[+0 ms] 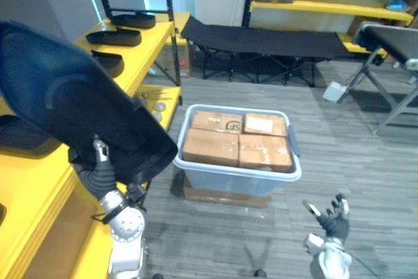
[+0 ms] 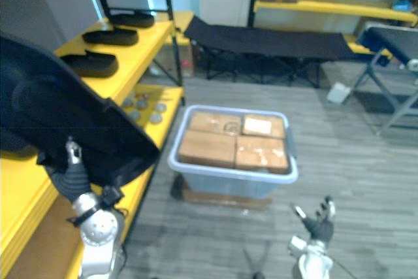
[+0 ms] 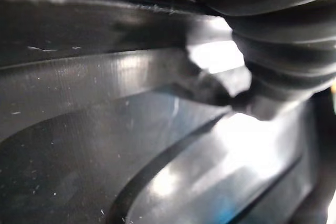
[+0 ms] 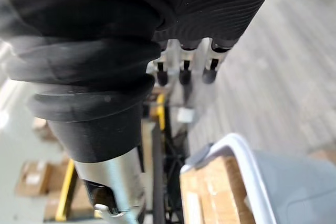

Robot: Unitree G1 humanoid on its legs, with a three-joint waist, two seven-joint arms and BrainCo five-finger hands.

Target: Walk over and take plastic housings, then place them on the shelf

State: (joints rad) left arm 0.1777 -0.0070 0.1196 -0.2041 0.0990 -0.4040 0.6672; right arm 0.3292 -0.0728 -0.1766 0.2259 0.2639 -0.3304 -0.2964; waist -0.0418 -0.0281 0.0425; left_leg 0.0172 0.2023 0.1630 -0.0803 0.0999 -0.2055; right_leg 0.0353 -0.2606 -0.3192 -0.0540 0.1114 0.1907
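Left eye view: left hand pinches a glossy black housing by its lower edge above the yellow shelf lip. Right hand, fingers spread, hangs over open floor beside the bin.

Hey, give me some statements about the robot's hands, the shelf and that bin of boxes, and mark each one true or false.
1. The left hand holds a large black plastic housing up over the yellow metal shelf. True.
2. The right hand grips a cardboard box. False: its fingers are open and hold nothing, above the floor.
3. The pale blue plastic bin holds brown cardboard boxes. True.
4. The bin stands on the yellow shelf. False: it sits on the floor beside the shelf.
5. More black housings lie on the shelf. True.
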